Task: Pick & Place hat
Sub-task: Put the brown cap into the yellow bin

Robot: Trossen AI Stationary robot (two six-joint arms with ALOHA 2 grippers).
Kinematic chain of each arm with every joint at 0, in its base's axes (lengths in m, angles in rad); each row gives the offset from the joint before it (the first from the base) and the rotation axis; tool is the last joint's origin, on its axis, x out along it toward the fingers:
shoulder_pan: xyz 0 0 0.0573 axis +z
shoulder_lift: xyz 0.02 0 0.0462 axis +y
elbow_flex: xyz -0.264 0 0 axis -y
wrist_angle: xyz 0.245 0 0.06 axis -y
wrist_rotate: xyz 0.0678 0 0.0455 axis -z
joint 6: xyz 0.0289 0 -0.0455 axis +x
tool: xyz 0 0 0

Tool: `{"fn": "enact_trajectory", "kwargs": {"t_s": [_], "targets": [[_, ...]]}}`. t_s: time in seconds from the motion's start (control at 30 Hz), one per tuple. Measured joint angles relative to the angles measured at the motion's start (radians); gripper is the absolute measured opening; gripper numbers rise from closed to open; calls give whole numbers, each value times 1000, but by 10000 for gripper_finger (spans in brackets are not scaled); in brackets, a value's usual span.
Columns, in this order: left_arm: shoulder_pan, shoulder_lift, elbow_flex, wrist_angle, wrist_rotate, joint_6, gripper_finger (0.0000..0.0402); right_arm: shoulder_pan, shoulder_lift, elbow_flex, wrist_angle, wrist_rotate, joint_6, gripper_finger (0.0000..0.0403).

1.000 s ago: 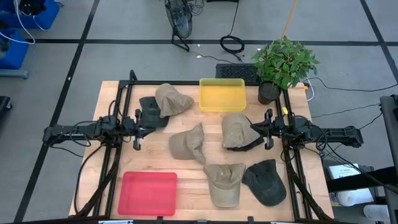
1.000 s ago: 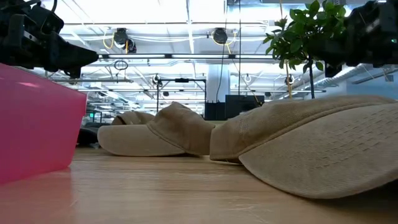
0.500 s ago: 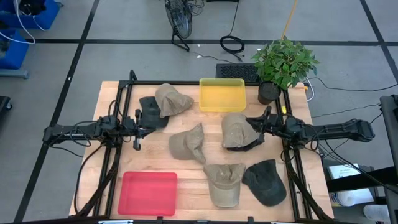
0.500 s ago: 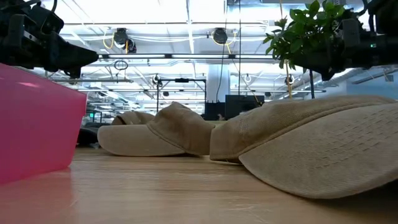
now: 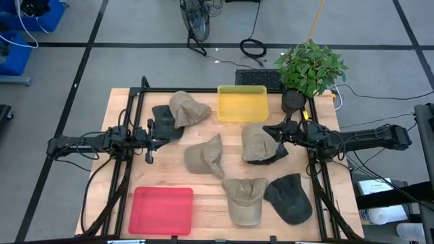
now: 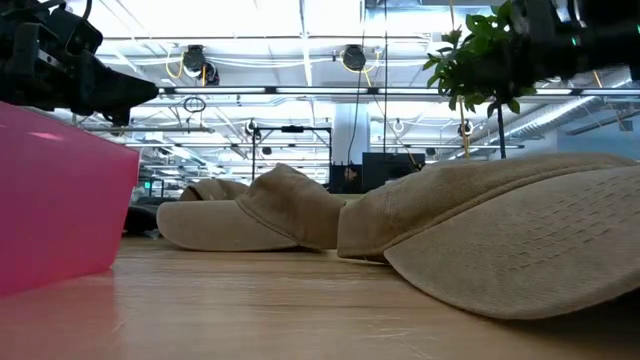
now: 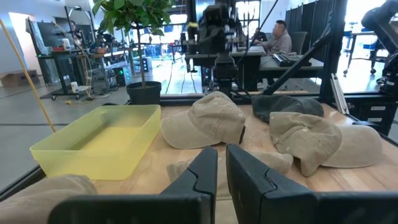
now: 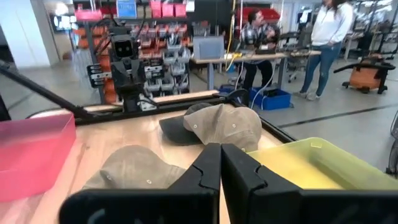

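Note:
Several caps lie crown-up on the wooden table (image 5: 122, 169). A tan hat (image 5: 188, 107) at the far left lies partly on a dark hat (image 5: 165, 122). Another tan hat (image 5: 207, 156) sits mid-table, a third tan one (image 5: 258, 141) lies right of it, and a tan hat (image 5: 245, 200) and a dark hat (image 5: 289, 198) lie near the front. My right gripper (image 5: 267, 129) hovers shut over the far right side of the third tan hat (image 8: 134, 168). My left gripper (image 5: 153, 135) waits shut at the table's left, beside the dark hat.
A yellow bin (image 5: 242, 102) stands at the far middle and a red bin (image 5: 161, 210) at the near left. A potted plant (image 5: 308, 68) stands at the far right corner. A black frame (image 5: 139, 102) rims the table. People work at desks in the room beyond.
My right gripper has risen and reached toward the table's left and a little toward its far edge, ending over the tan hat right of centre. It has stayed shut. The hats have not moved.

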Motion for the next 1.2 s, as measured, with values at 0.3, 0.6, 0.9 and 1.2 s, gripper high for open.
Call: {"fn": "enact_trajectory", "kwargs": {"t_s": [0.3, 0.6, 0.9, 1.2], "targets": [[0, 0, 0, 0, 0, -1, 37, 68, 200, 414, -525, 84, 436, 0], [0, 0, 0, 0, 0, -2, 37, 153, 553, 784, -907, 105, 866, 0], [0, 0, 0, 0, 0, 0, 37, 270, 759, 928, -1297, 103, 1469, 0], [0, 0, 0, 0, 0, -1, 37, 423, 757, 764, -1324, 132, 1966, 0]]}}
